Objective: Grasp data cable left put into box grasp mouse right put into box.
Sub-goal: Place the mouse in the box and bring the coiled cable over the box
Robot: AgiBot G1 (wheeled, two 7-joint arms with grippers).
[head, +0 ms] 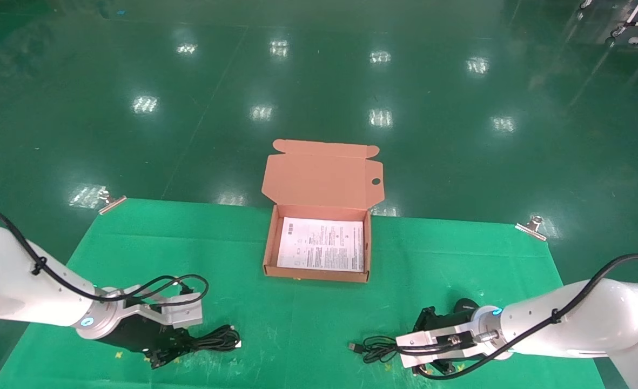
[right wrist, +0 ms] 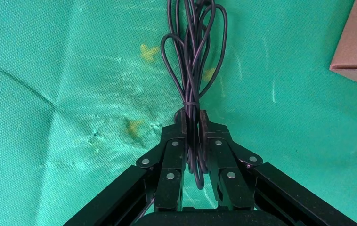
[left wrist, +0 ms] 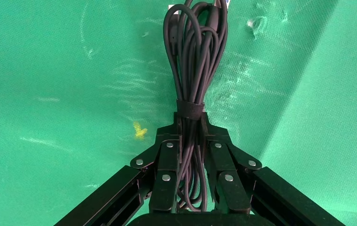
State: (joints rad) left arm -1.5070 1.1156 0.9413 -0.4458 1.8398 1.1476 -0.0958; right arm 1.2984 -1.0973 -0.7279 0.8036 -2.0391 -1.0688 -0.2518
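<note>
Left pincer (left wrist: 190, 123) clenched on cable (left wrist: 193, 61) at its band, low on tabletop (head: 308, 324). Right pincer (right wrist: 191, 121) clenched on mouse cord (right wrist: 193, 56). Open box (head: 319, 274) between, farther back.

Surface (head: 308, 324): bright green cloth with a fine woven texture, marked with small yellow crosses. Floor (head: 319, 81) past the far edge: darker glossy green, dotted with white light reflections. Box (head: 269, 243): orange-brown cardboard inside and out; its floor is a white sheet (head: 321, 244) with black print. Data cable (left wrist: 193, 61): black-grey loops with a black band round the middle. Mouse (head: 463, 306): black, its cord (right wrist: 193, 56) thin and black. Left claw (left wrist: 190, 123) and right claw (right wrist: 192, 120): black links with silvery rivets. Arms: white, each with a small blue-lit ring at the wrist.
</note>
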